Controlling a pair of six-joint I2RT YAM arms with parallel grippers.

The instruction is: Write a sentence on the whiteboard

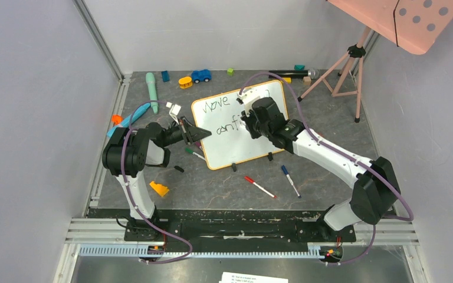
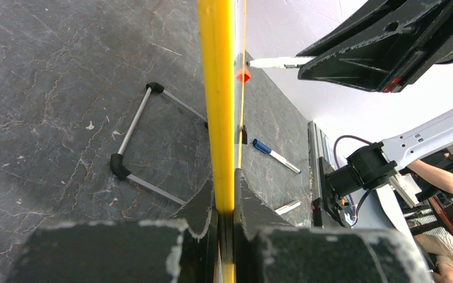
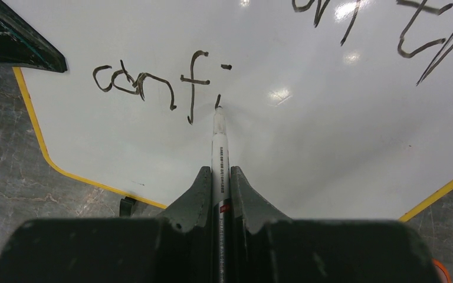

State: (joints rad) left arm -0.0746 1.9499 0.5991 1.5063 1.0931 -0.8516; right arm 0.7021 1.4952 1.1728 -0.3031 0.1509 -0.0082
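Gripping a marker, the right gripper touches its tip to the whiteboard mid-frame, right of "conf" in the sentence. The left gripper clamps the whiteboard's edge.

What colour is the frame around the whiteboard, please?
The frame is yellow-orange; it shows best in the left wrist view.

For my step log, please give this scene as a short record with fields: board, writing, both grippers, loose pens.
whiteboard: on the table, left edge clamped
sentence: "Move" in the upper row, "confi" begun below
left gripper: shut on the whiteboard frame
right gripper: shut on a marker, tip on the board at the i
loose pens: red marker and blue marker, near side of the board
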